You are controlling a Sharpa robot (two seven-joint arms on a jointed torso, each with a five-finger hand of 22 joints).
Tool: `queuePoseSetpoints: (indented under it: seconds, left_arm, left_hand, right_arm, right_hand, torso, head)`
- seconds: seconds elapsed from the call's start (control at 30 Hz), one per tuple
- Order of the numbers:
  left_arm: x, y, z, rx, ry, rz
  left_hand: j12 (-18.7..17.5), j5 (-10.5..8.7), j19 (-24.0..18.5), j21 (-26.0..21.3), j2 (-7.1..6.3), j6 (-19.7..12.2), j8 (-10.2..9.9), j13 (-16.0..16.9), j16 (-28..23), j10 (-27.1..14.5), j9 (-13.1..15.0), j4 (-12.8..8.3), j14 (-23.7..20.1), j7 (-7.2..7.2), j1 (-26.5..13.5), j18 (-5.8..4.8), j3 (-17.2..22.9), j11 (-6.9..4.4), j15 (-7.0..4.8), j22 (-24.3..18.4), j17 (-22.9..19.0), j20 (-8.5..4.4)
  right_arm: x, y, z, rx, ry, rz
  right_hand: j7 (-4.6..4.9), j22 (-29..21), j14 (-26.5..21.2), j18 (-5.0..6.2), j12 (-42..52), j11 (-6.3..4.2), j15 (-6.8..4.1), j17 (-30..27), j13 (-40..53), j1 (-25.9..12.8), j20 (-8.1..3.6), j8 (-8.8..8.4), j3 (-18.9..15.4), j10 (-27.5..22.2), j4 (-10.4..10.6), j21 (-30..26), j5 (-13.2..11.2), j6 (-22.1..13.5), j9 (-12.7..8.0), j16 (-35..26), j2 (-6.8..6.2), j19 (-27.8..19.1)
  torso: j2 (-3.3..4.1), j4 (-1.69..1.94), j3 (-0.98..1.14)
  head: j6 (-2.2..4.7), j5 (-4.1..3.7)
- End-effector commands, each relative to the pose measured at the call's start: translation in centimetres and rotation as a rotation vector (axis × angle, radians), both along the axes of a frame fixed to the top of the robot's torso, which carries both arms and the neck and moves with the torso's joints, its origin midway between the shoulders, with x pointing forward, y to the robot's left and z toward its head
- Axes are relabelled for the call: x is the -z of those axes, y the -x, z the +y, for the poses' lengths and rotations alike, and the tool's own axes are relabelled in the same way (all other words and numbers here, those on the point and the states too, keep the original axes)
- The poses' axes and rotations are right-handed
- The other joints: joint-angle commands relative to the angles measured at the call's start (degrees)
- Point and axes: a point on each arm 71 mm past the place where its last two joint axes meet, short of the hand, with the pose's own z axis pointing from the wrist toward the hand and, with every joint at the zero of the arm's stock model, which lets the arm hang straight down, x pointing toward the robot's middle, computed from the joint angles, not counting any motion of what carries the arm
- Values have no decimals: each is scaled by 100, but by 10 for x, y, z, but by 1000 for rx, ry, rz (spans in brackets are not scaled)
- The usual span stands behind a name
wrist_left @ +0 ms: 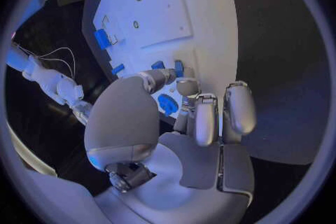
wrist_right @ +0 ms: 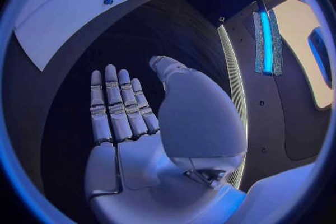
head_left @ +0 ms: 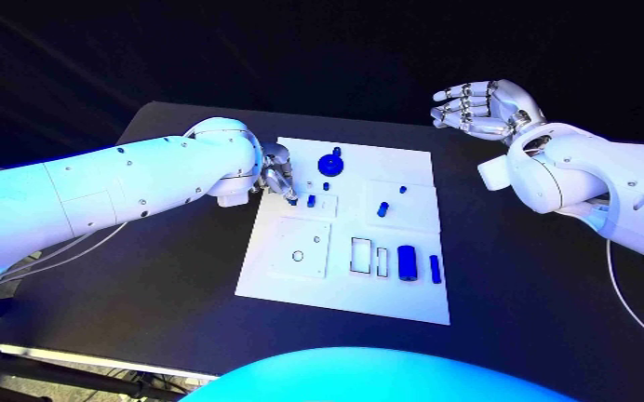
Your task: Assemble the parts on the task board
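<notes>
No writing or brand mark can be read on anything here. The flat white rectangular task board [head_left: 352, 292] lies in the middle of the black table [head_left: 537, 309], and its near edge carries a rounded blue block [head_left: 407, 263] with a slim blue bar [head_left: 435, 268] just beside it, next to two dark-outlined rectangular slots [head_left: 362, 255] and a raised white square panel [head_left: 303, 247]. Toward the board's middle sit a small blue peg [head_left: 382, 207] and another short blue piece [head_left: 312, 201]. At the board's far end stands a round blue knob-like part [head_left: 331, 163]. The silver left hand [head_left: 278, 177] hangs over the board's left edge with fingers curled downward near the short blue piece; it appears to pinch a small blue piece. The silver right hand [head_left: 486, 108] is raised well beyond the board's far right corner, palm open, fingers loosely apart, holding nothing.
</notes>
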Motion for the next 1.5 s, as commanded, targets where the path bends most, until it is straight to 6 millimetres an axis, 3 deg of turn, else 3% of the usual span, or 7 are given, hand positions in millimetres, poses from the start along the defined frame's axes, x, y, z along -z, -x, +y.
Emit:
queuePoseSetpoints:
  seconds: [0.03, 0.77, 1.0, 1.5]
  left_arm:
    - [3, 2, -2, 13, -5, 31]
    - [4, 0, -2, 9, 0, 46]
    - [4, 0, -2, 6, 0, 43]
    - [4, -3, 3, -10, -4, 33]
  left_hand:
    - [36, -20, 1, 29, 2, 171, 68, 6, 34, 63, 1678, -555, 431, -223, -87, -96, 576, -12, -34, -3, 759, -33]
    - [127, -142, 44, 29, 18, 286, 11, 86, 71, 103, 1850, -172, 451, -308, -571, -108, -271, -70, -79, 53, 845, -72]
    - [164, -188, 63, 27, 61, 347, -29, 109, 86, 100, 1915, 142, 458, -317, -702, -113, -812, -77, -86, 74, 878, -81]
    - [187, -197, 70, 19, 105, 379, -83, 118, 93, 92, 1970, 510, 462, -316, -745, -114, -1321, -75, -85, 83, 897, -82]
  right_arm:
    - [0, 1, 1, -17, -3, -4]
    - [0, 1, 1, -21, -3, 5]
    - [0, 1, 2, -23, -4, 6]
    - [0, 1, 1, -21, -4, 5]
  right_hand:
    - [432, -5, 6, 72, -36, 7, 47, -5, -3, -57, 0, -32, 10, -36, -38, -9, 36, -35, -7, -20, 17, -45]
    - [433, -36, -1, 71, -45, 9, 50, -24, -5, -35, 2, -37, 23, -47, -66, -12, 66, -38, -13, -33, 16, -50]
    - [434, -39, -1, 70, -46, 10, 51, -27, -5, -33, 2, -38, 24, -48, -69, -12, 67, -38, -14, -34, 16, -50]
    - [435, -48, -3, 70, -47, 11, 52, -32, -5, -32, 3, -39, 26, -49, -74, -13, 69, -38, -16, -37, 16, -53]
  torso:
    - [4, -3, -2]
    - [-1, -1, -2]
    - [1, 2, -2]
    - [-3, -1, -4]
  head:
    - [-5, -9]
    - [-42, -26]
    - [-42, -29]
    - [-20, -35]
